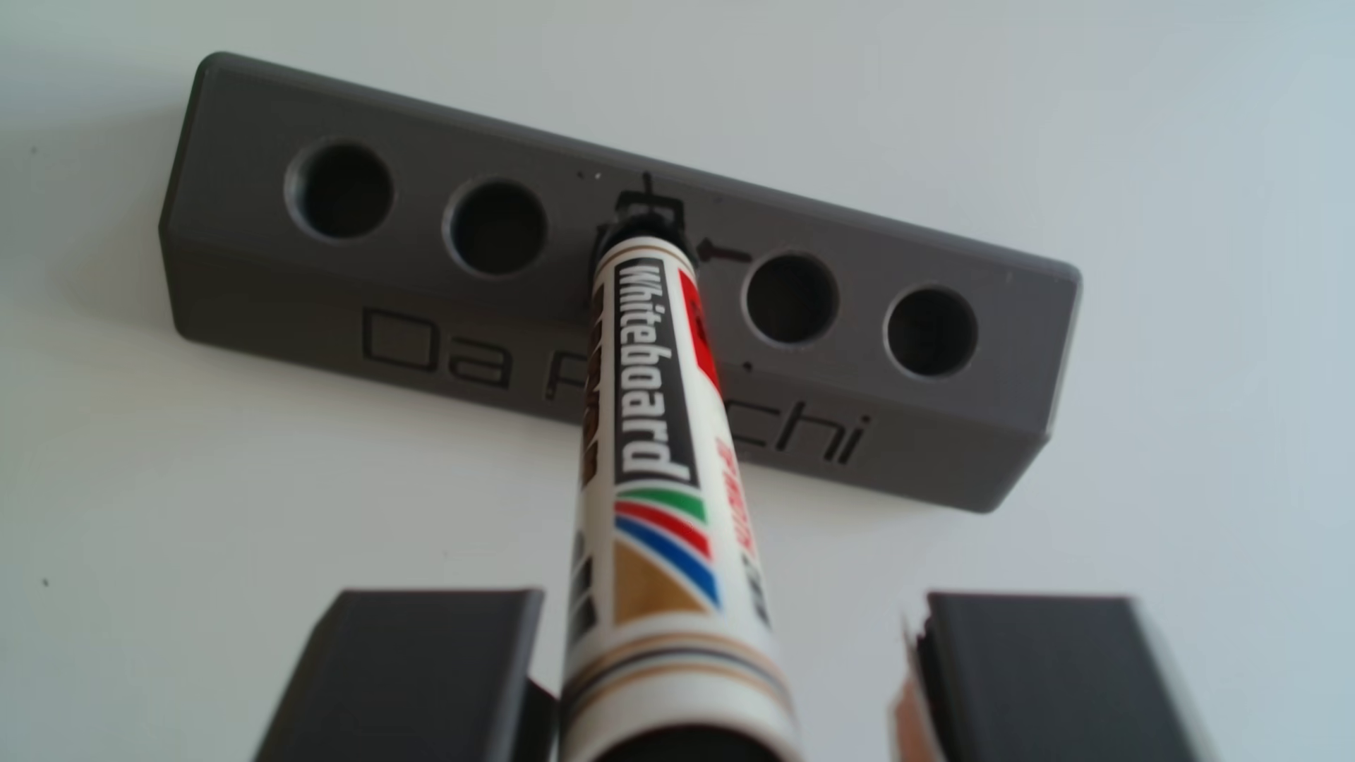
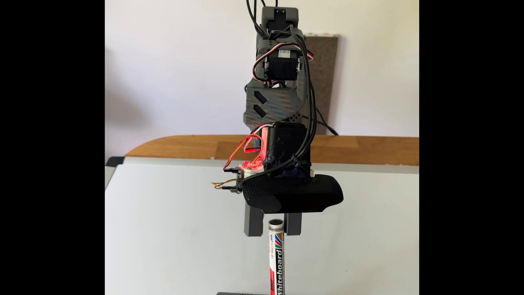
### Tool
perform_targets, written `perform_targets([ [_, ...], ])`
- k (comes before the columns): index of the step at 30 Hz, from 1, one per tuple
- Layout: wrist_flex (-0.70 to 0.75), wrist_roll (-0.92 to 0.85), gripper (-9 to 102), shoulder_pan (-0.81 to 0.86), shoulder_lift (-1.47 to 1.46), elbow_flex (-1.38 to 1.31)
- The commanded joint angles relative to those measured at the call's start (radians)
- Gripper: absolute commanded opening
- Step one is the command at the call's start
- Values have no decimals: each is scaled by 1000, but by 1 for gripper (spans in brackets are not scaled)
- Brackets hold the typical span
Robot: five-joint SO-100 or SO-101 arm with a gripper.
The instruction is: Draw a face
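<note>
A: What's the claw doing?

B: I'm hanging my gripper (image 2: pixel 273 227) around the top of the whiteboard marker (image 2: pixel 276 255). Jaws are standing apart, one either side of the barrel, not clamping. The left finger (image 1: pixel 410 659) is sitting close to the barrel; the right one is well clear.

A: Marker location?

B: Standing upright in the middle hole of the grey holder block (image 1: pixel 440 308), on the white board (image 2: pixel 170 227).

A: And the face?

B: I'm seeing no strokes of it on the board. Only stray black marks on the block around the marker's hole.

A: Advice for the grab?

B: I'm thinking: centre the barrel between the jaws before closing, grip square, then lift straight up so the tip isn't binding in the hole.
</note>
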Motion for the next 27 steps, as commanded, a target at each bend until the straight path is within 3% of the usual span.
perform_targets([
  [1,-2,-11,85,-3,26,-78],
  [7,2,-12,85,-12,23,-86],
  [19,186,-9,85,-12,-149,-397],
  [27,196,-11,85,-2,-173,-420],
])
